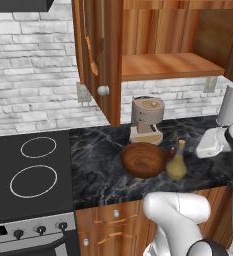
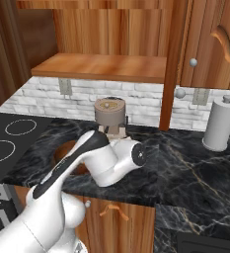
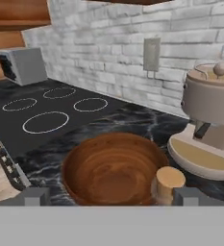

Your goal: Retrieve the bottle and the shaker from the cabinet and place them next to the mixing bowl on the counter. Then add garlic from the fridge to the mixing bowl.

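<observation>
Hand (image 3: 111, 196) released, jaws spread wide, low over the counter (image 1: 103, 175) and looking across it toward the stove. Just ahead of the right finger tip (image 3: 188, 194) in the hand view, close enough to crowd the lower edge: the cork top of the bottle (image 3: 168, 180). Stands upright on the dark marble, apart from both tips, not gripped. From the left base view, a squat yellowish bottle (image 1: 177, 162) touching or almost touching the right side of the mixing bowl (image 1: 143, 160).

Next out, the mixing bowl (image 3: 111, 168) itself: round, brown wood, hollow facing up, square in front of the hand and slightly left of the bottle. In the right base view, partly hidden behind the white arm, with its left side and some of its front visible.

Behind bowl and bottle, against the wall, a beige appliance (image 1: 147, 120) on a pale base. Farther off, beyond the bowl as seen from the hand, the black stove (image 3: 51, 110) with its white rings, and past that a grey toaster (image 3: 22, 65) in the corner. Above the counter, the cabinet (image 1: 168, 65) with its door swung open. Off to the right, well apart from everything else, a paper towel roll (image 2: 220, 123) standing upright.
</observation>
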### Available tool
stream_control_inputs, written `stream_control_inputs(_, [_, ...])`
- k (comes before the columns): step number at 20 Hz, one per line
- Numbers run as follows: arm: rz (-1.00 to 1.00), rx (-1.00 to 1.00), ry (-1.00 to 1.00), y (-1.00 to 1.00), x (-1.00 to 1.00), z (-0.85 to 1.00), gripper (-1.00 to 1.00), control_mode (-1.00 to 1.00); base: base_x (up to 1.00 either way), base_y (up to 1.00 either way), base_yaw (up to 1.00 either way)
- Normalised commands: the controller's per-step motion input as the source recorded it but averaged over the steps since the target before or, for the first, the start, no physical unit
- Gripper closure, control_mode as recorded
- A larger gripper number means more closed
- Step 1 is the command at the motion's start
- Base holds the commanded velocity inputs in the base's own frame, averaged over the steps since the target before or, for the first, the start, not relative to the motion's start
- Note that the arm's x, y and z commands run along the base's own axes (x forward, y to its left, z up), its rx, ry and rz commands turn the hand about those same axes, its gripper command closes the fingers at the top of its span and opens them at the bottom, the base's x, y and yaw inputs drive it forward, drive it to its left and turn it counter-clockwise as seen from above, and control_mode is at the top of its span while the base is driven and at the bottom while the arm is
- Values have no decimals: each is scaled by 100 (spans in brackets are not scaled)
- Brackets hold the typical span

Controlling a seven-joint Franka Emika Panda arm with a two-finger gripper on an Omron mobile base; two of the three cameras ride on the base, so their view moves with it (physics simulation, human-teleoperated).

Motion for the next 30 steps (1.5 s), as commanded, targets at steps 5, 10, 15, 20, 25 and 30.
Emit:
stream_control_inputs(5, [-23, -4, 12, 59, 18, 70, -100, -100, 0, 0, 0])
stream_control_inputs(10, [-33, -3, 12, 36, 47, 50, -100, -100, 0, 0, 0])
stream_control_inputs(15, [-48, 0, 10, 9, 35, 11, -100, -100, 0, 0, 0])
stream_control_inputs(20, [-59, 2, 0, 14, 1, 0, -100, -100, 0, 0, 0])
stream_control_inputs(25, [-19, 6, -10, 2, -70, 31, -100, -100, 0, 0, 0])
stream_control_inputs(30, [7, 0, -2, 3, -86, 70, -100, -100, 0, 0, 0])
